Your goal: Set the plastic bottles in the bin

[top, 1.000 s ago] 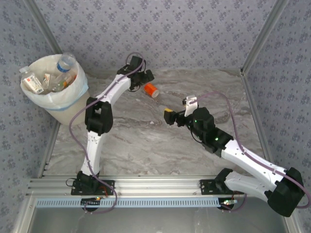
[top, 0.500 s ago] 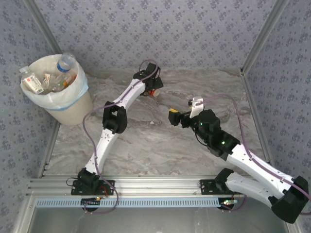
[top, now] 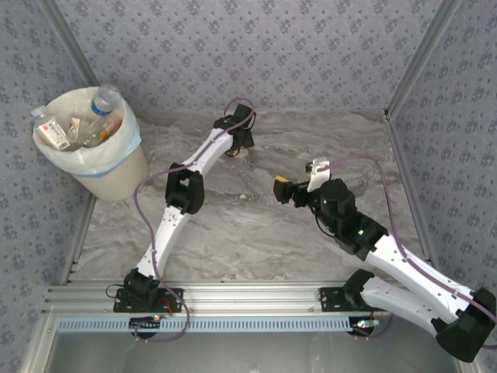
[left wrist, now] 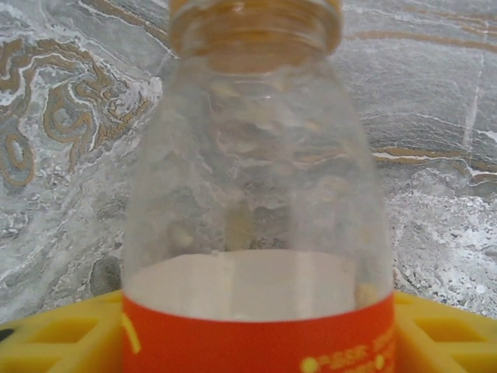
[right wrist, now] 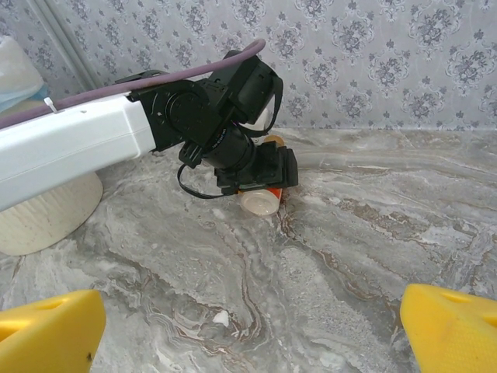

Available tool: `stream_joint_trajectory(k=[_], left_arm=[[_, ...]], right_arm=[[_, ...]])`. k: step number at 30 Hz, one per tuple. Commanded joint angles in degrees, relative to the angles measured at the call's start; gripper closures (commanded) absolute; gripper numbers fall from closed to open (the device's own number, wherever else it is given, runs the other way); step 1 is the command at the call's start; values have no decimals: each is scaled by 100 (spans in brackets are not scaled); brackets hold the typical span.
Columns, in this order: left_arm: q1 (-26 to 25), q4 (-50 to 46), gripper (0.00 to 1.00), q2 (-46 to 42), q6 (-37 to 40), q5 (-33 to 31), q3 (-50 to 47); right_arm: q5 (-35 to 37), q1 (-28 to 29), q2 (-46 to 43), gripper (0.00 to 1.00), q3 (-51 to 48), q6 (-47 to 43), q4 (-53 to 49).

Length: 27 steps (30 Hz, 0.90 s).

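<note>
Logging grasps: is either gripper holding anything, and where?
The left gripper flanks the bottle at its orange-labelled body; whether it grips cannot be told. The right gripper holds nothing.

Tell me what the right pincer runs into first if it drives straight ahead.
Most likely the left pincer, straddling the orange-labelled bottle on the table, though depth is hard to judge.

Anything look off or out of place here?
The bin looks overfull: a white-capped bottle leans out over its left rim and a blue-labelled bottle pokes above the far rim. On the table, an orange-labelled bottle lies on its side, straddled by the left gripper. No spill visible.
</note>
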Motion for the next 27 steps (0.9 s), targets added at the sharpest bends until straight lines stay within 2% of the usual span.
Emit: stream_joint_trajectory(k=[1, 8, 13, 17, 23, 27], left_arm=[[-17, -207, 38, -262, 529, 103, -21], [-13, 89, 49, -854, 889, 401, -716], [-16, 719, 59, -1634, 1142, 731, -1747], [-8, 1360, 64, -2504, 1266, 855, -2841], [39, 2129, 65, -4095, 1354, 892, -4506], [232, 2083, 65, -5086, 1429, 893, -4963]], right_arm=[[115, -37, -57, 0, -37, 101, 0], [80, -35, -53, 0, -31, 119, -14], [97, -49, -26, 0, -56, 127, 8], [86, -54, 66, 0, -54, 129, 85], [-62, -78, 348, 0, -2, 110, 292], [-226, -102, 599, 0, 123, 76, 381]])
